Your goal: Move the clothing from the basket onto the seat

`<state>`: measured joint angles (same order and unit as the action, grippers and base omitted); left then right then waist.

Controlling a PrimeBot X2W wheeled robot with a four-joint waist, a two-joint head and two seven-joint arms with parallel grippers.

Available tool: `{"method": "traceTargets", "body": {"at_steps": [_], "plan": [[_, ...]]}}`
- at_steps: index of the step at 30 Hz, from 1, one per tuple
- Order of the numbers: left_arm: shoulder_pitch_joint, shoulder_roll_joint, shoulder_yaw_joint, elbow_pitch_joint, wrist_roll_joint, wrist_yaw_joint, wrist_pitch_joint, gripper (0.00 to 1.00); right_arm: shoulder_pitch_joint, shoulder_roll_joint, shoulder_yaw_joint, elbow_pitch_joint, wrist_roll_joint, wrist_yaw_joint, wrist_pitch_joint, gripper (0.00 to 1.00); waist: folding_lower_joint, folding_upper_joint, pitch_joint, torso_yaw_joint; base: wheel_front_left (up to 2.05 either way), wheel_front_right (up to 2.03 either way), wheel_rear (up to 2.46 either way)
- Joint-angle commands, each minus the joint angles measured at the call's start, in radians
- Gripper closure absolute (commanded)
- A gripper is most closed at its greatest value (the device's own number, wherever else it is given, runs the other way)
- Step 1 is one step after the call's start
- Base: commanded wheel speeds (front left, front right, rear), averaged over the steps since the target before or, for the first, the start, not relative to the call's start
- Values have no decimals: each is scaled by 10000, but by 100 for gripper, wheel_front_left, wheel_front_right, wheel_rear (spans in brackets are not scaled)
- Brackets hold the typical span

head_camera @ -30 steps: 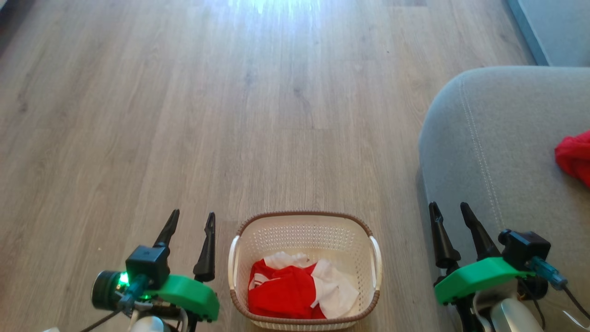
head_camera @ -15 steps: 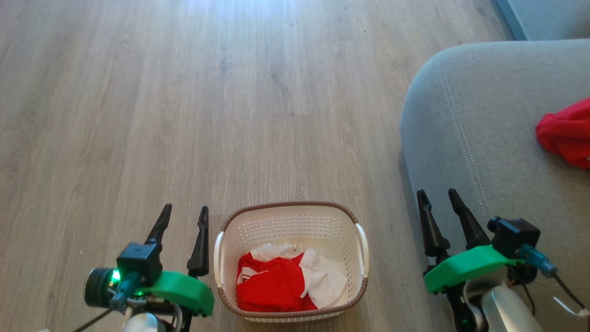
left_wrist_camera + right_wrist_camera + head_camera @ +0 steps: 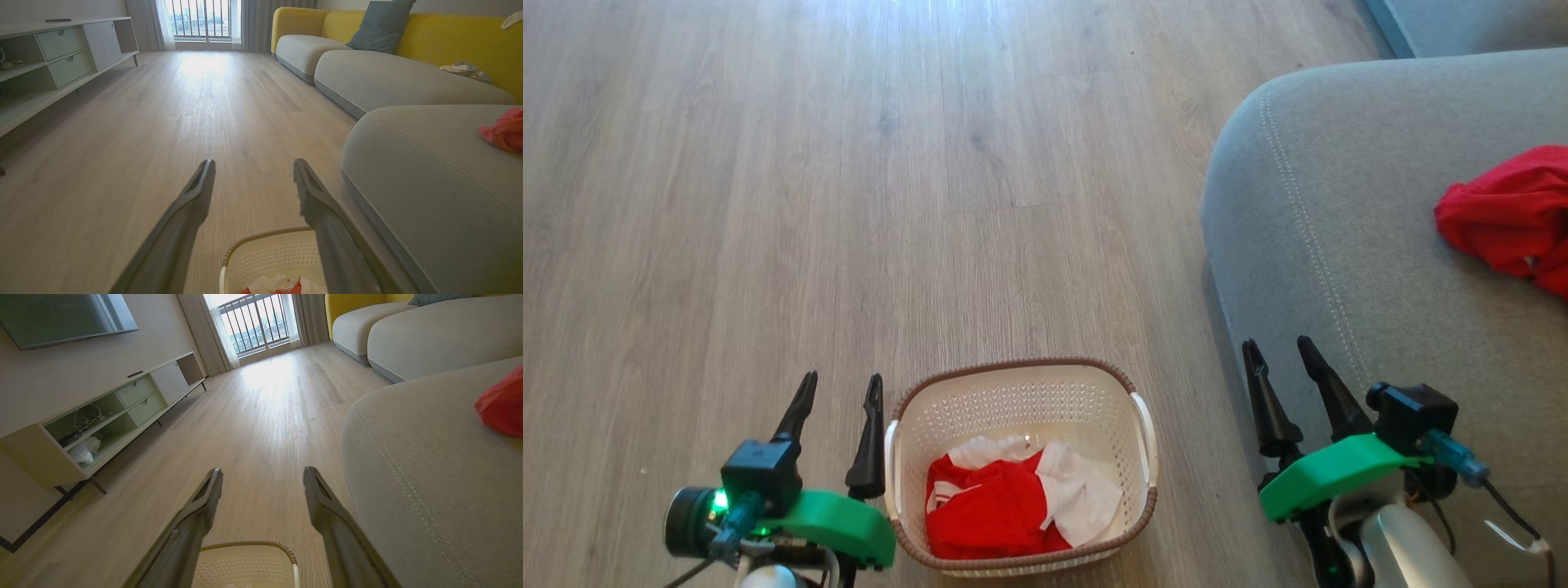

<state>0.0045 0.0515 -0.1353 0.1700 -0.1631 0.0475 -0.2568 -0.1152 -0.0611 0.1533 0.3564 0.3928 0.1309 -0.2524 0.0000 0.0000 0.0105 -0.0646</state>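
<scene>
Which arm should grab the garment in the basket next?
Probably left: the left gripper, open, sits right beside the basket; the right gripper hangs farther off, by the seat.

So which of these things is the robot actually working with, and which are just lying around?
Job: basket, red-and-white garment inside it, grey seat, red garment on the seat.
Lying about: television cabinet, blue cushion, crumpled cloth on the far sofa.

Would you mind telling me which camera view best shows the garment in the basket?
The head view: the red and white garment lies fully visible in the basket. The left wrist view catches a sliver; the right wrist view, hardly any.
</scene>
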Motion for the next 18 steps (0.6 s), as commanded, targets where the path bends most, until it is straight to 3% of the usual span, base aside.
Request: {"method": "traceTargets", "body": {"at_steps": [1,12,18], "plan": [[-256,-12,316,-368,106,22,-49,0,-561,88,285,-292,25,-2,-93,0,0,0,-17,-53,0,0,0],[-256,-12,183,-350,110,-20,-49,0,-557,68,294,-281,23,-2,-93,0,0,0,51,-256,0,0,0],[-424,-12,-12,-133,255,-229,-49,0,-561,64,20,-450,-131,-2,-93,0,0,0,637,-312,0,0,0]]}}
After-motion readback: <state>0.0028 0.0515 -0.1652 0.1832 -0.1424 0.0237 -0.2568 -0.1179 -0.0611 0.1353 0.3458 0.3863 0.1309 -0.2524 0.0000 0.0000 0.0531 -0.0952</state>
